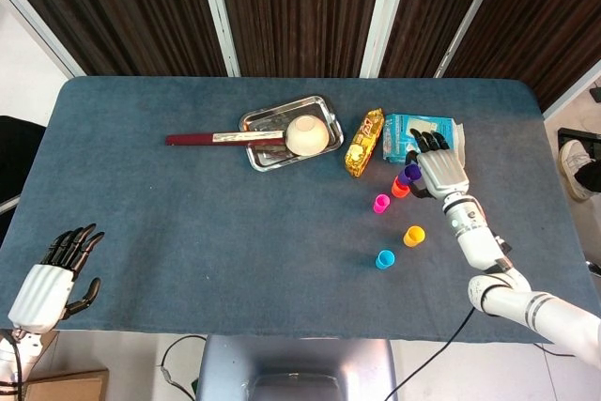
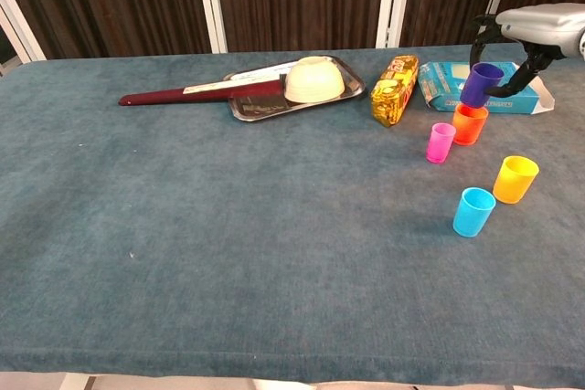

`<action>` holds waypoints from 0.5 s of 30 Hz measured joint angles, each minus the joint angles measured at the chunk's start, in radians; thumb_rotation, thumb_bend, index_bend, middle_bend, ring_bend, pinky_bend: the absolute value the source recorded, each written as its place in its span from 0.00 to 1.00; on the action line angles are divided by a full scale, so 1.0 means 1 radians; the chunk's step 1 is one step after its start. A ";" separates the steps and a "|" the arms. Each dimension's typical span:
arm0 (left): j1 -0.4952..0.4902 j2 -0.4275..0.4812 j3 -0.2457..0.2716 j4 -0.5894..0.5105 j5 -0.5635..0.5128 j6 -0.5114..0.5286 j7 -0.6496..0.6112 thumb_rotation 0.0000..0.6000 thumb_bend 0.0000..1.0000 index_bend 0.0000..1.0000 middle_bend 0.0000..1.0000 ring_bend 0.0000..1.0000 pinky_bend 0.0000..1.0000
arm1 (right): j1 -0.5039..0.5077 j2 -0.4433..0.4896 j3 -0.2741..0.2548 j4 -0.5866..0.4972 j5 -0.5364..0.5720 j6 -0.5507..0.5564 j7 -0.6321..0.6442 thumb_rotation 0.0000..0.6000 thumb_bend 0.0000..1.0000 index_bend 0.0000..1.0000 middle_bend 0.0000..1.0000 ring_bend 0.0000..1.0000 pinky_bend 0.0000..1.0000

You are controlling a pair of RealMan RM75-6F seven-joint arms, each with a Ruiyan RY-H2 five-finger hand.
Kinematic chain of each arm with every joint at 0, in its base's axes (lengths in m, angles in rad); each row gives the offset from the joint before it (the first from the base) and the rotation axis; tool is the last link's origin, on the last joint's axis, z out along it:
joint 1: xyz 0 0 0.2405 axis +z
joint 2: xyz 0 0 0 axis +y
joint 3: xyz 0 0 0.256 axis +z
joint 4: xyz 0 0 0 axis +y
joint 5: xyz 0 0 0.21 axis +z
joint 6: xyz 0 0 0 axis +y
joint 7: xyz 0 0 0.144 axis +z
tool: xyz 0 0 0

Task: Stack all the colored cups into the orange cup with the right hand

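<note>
Right hand [image 2: 535, 29]: fingers grip the purple cup [image 2: 480, 83] just above the orange cup [image 2: 470, 123].
Left hand [image 1: 52, 274]: fingers spread, empty.

Counted five cups: purple cup [image 2: 481, 82], orange cup [image 2: 470, 123], pink cup [image 2: 441, 142], yellow cup [image 2: 515, 179], blue cup [image 2: 473, 212]. Also one tray [image 2: 259, 108], one bowl [image 2: 314, 79], two packets [image 2: 393, 89] [image 2: 448, 84].
</note>
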 measured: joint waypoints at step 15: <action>-0.003 -0.002 -0.002 0.002 -0.001 -0.001 -0.006 1.00 0.48 0.00 0.00 0.01 0.11 | 0.016 -0.009 -0.029 0.007 0.073 -0.027 -0.080 1.00 0.46 0.17 0.00 0.00 0.00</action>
